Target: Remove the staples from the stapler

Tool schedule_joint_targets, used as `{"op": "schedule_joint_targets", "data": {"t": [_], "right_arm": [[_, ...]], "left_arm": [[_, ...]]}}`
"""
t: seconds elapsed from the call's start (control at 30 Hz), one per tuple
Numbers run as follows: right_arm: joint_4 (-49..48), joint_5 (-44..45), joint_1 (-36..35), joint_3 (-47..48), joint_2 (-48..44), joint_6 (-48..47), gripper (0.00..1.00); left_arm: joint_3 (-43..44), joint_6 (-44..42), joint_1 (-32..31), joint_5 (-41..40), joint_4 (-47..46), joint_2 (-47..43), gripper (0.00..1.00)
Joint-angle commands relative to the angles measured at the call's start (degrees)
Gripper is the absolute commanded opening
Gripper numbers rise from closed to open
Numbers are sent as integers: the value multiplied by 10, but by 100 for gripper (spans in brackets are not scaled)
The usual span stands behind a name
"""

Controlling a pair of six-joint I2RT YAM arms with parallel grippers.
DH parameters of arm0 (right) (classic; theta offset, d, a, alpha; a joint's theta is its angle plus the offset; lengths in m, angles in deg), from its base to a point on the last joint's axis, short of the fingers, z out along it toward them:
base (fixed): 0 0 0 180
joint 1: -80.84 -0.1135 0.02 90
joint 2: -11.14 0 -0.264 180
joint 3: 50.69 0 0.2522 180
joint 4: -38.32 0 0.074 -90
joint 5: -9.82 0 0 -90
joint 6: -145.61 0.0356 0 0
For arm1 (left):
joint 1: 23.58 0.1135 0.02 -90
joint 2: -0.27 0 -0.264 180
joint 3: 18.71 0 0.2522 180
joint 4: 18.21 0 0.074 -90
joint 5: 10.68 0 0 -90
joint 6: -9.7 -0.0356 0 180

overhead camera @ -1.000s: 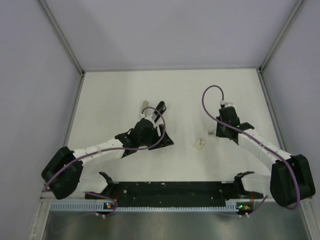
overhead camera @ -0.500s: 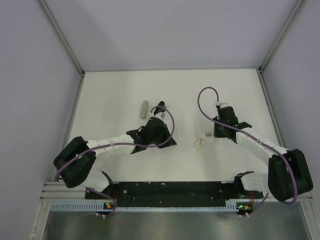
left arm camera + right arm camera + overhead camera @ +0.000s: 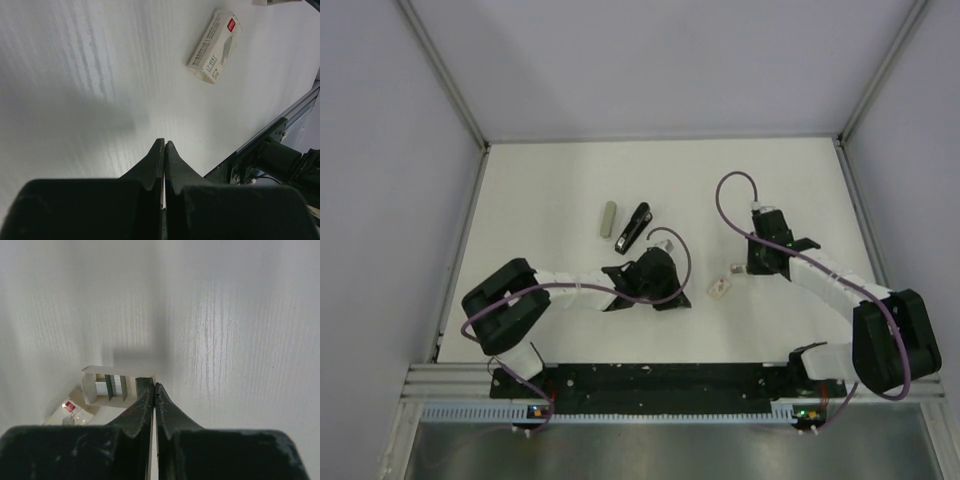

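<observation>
The black stapler [image 3: 633, 228] lies closed on the white table, left of centre, and no staples of its own show. My left gripper [image 3: 680, 296] is shut and empty, low over the table to the stapler's near right, clear of it. In the left wrist view the left gripper [image 3: 164, 143] points at bare table. My right gripper [image 3: 744, 268] is shut, and in the right wrist view its tips [image 3: 154, 385] touch the right end of a small open cardboard tray [image 3: 112, 385] that holds silver staple strips.
A grey oblong bar [image 3: 608, 219] lies just left of the stapler. A white staple box with a red label [image 3: 719, 289] [image 3: 215, 46] sits between the two grippers. The table's near rail [image 3: 270, 135] is nearer to me than the left gripper.
My left gripper has shut, left the stapler and swung right and toward the near edge. The stapler and grey bar now lie uncovered. The right arm has shifted only slightly.
</observation>
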Motion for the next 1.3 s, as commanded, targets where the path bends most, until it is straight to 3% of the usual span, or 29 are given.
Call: {"op": "schedule_joint_targets", "data": {"t": [0.0, 0.47, 1.27], "right_arm": [[5, 10, 3, 26, 6, 12, 0], [22, 13, 2, 33, 16, 26, 0], [40, 22, -47, 62, 61, 23, 0]], "left_arm": [[47, 17, -16, 14, -54, 28, 0], [118, 36, -32, 22, -64, 121, 0], [126, 31, -27, 1, -66, 144, 0]]}}
